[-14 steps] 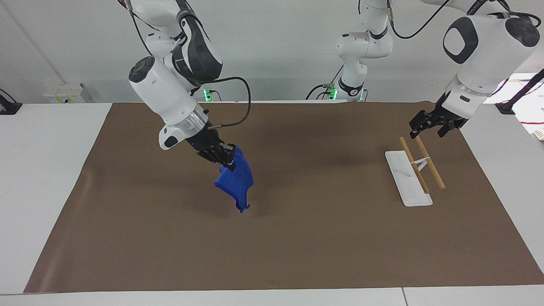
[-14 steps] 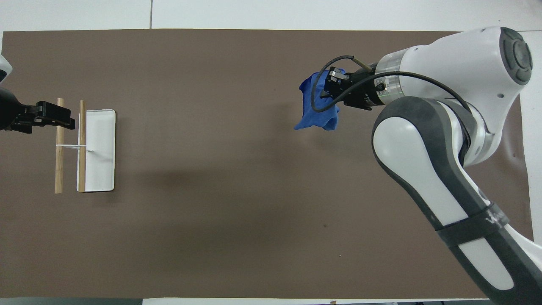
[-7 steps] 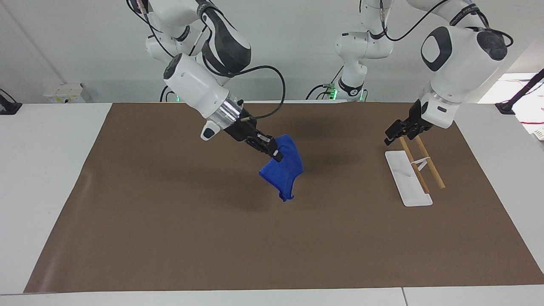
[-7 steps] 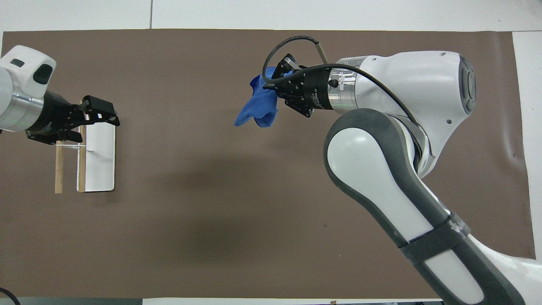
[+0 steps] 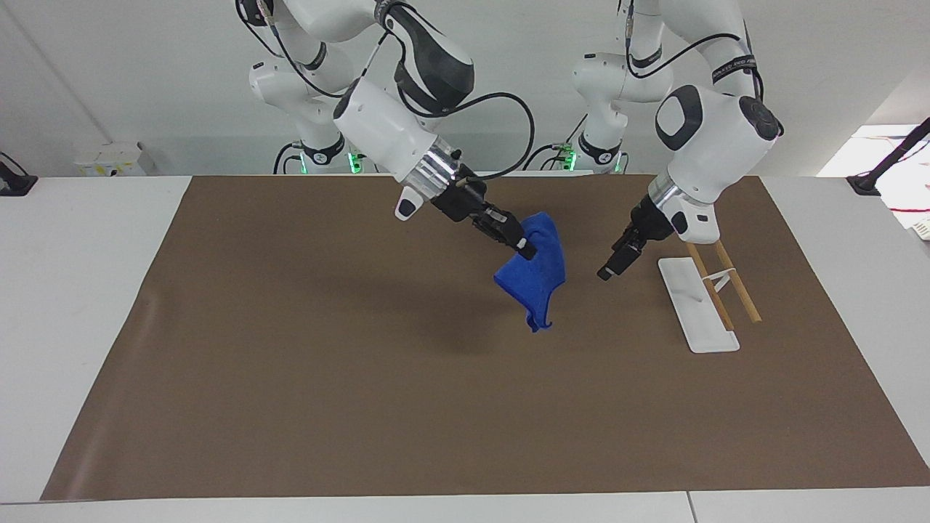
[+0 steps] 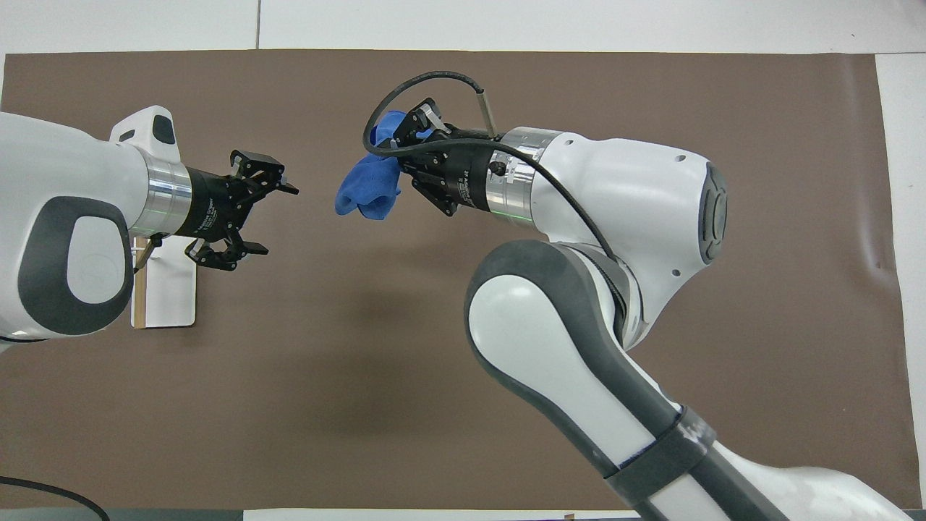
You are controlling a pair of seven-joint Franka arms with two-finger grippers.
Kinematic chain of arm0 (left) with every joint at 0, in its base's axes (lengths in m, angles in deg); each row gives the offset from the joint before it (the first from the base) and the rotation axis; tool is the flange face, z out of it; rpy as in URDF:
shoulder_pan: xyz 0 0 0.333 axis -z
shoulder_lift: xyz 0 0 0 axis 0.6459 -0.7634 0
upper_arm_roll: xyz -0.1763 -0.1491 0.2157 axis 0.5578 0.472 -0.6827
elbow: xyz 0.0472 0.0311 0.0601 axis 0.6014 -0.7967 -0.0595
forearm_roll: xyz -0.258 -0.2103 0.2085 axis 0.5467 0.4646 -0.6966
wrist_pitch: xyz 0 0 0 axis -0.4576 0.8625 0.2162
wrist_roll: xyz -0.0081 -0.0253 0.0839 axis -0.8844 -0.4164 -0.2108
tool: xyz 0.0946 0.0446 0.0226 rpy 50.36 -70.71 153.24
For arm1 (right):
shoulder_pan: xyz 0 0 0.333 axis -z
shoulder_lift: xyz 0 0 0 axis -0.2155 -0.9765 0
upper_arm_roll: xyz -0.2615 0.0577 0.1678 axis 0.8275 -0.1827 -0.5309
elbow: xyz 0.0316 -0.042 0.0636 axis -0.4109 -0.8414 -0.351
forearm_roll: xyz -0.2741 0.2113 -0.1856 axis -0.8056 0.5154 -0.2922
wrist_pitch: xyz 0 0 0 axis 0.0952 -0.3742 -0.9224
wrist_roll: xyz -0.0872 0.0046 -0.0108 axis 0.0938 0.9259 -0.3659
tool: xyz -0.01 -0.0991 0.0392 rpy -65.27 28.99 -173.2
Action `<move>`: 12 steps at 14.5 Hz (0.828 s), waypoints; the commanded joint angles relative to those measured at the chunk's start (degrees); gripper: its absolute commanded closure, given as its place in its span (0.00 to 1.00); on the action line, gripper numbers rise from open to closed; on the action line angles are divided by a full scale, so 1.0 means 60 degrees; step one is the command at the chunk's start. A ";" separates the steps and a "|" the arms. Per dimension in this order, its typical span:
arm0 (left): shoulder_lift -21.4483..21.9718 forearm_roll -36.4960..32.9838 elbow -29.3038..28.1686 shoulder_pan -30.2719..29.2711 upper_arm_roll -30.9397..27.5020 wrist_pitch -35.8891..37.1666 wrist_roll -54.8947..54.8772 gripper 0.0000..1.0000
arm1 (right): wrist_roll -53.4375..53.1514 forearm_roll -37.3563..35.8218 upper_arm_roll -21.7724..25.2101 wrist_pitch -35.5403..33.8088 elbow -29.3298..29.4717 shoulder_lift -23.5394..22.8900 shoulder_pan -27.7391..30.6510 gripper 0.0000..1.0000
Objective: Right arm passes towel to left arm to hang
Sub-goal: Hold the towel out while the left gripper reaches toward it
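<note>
The right gripper is clamped tight on the upper edge of the towel, which hangs below it in rumpled blue folds, clear of the brown mat, over the middle of the table a little toward the left arm's end. The left gripper has its fingers spread wide and holds nothing — it faces the towel with a clear gap between them, and it sits just beside the white rack with its two wooden bars.

Compared with a second ago, the right arm has carried the towel from its own end of the mat to the centre. The left arm has swung off the rack's bars and toward the towel — the gap between the two grippers is much narrower.
</note>
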 commanded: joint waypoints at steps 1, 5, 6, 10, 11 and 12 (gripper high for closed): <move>0.0046 0.1367 -0.0574 0.0059 -0.0103 -0.0867 0.1139 0.00 | -0.0098 0.0175 -0.0018 0.0099 0.0205 -0.0138 -0.0024 1.00; -0.0378 0.2776 -0.0723 0.0599 -0.0103 -0.2143 0.1858 0.00 | -0.0083 0.0145 -0.0033 0.0363 0.0176 -0.0152 -0.0024 1.00; -0.0452 0.3054 -0.0737 0.0746 -0.0103 -0.2392 0.1888 0.00 | -0.0083 0.0145 -0.0018 0.0363 0.0161 -0.0152 -0.0038 1.00; -0.0511 0.3203 -0.0752 0.1156 -0.0103 -0.2730 0.2357 0.37 | -0.0302 0.0160 -0.0033 0.0523 0.0190 -0.0182 -0.0053 1.00; -0.0511 0.3203 -0.0738 0.1244 -0.0103 -0.2833 0.2372 0.67 | -0.0332 0.0174 -0.0033 0.0770 0.0176 -0.0211 -0.0154 1.00; -0.0526 0.3203 -0.0694 0.1245 -0.0103 -0.2863 0.2372 0.98 | -0.0347 0.0189 -0.0033 0.0976 0.0161 -0.0240 -0.0387 1.00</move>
